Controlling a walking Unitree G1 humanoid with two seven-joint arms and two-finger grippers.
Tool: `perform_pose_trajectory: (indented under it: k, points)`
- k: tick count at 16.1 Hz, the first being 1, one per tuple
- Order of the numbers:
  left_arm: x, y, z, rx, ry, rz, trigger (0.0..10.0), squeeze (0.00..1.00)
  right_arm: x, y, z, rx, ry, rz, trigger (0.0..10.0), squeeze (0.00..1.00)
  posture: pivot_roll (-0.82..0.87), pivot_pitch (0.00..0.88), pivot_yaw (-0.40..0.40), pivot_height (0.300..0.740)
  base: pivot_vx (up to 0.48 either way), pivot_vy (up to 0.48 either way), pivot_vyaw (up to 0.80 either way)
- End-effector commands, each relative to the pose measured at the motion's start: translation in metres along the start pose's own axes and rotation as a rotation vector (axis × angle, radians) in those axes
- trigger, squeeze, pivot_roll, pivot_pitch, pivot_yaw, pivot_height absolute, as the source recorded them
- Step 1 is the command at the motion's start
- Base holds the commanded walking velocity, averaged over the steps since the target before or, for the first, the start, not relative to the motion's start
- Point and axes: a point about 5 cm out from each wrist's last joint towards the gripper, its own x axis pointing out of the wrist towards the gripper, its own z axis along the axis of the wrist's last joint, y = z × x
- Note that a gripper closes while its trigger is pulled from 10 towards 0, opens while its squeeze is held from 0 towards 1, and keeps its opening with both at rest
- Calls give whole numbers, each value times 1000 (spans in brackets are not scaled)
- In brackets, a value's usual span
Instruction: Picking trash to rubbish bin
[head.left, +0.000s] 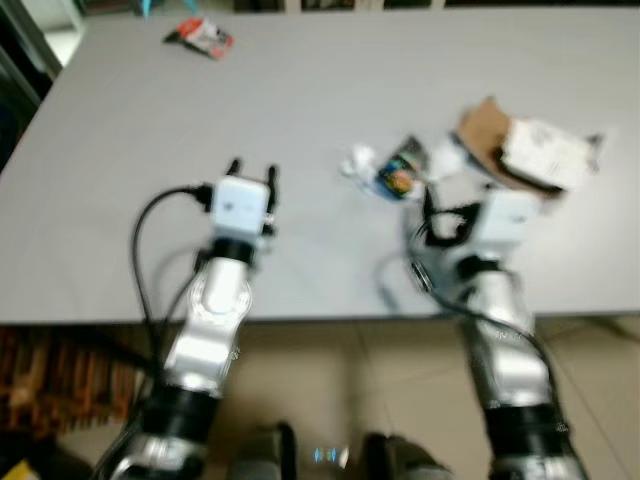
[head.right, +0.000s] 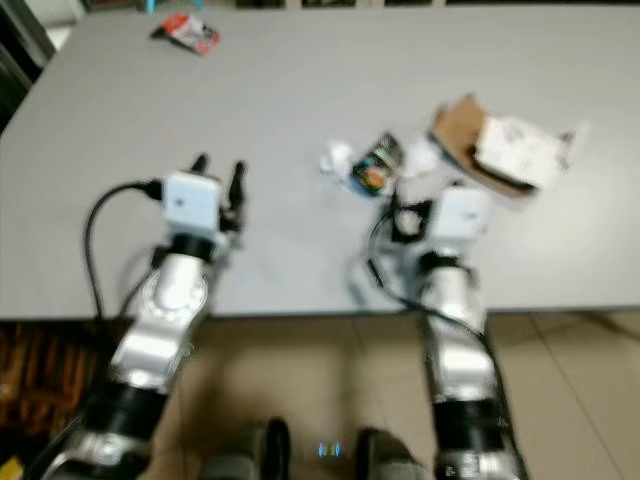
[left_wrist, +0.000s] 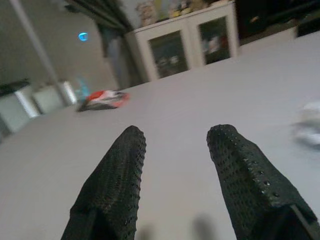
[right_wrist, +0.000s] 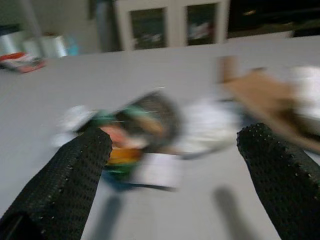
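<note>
Right gripper (right_wrist: 172, 165), fingers spread wide, nothing held: we should centre on the seemingly colourful wrapper (right_wrist: 132, 132) before pinching; left gripper (left_wrist: 175, 165) parted, empty.

Bare bench (head.left: 300, 120) ahead of the left claw (head.left: 252, 168), open way through to the red wrapper (head.left: 201, 37) at the far left corner. Crowded ahead of the right claw (right_wrist: 175, 150), spread wide: colourful wrapper (head.left: 398, 175), white crumpled scraps (head.left: 358, 160), brown cardboard (head.left: 482, 135) with white paper (head.left: 545, 152) just beyond, far right.
</note>
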Motion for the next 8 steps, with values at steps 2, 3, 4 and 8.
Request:
perform_pose_trajectory:
  k: [2,3,4,8]
  points:
    - [-4,-10,-3,-29,22,-34,10000,0,-2,-9,3,-3,-8,-28,10000,0,-17,238,31,740,0,0,0]
    - [-4,-10,-3,-35,20,-30,10000,0,-2,-9,3,-4,-7,-27,10000,0,-18,240,31,740,0,0,0]
    - [-5,-10,-3,-37,17,-28,10000,0,-2,-9,3,-4,-7,-27,10000,0,-17,241,31,740,0,0,0]
    - [-3,-7,1,-15,-6,-26,10000,0,-2,-8,2,-4,0,-24,10000,0,-16,245,30,740,0,-285,0]
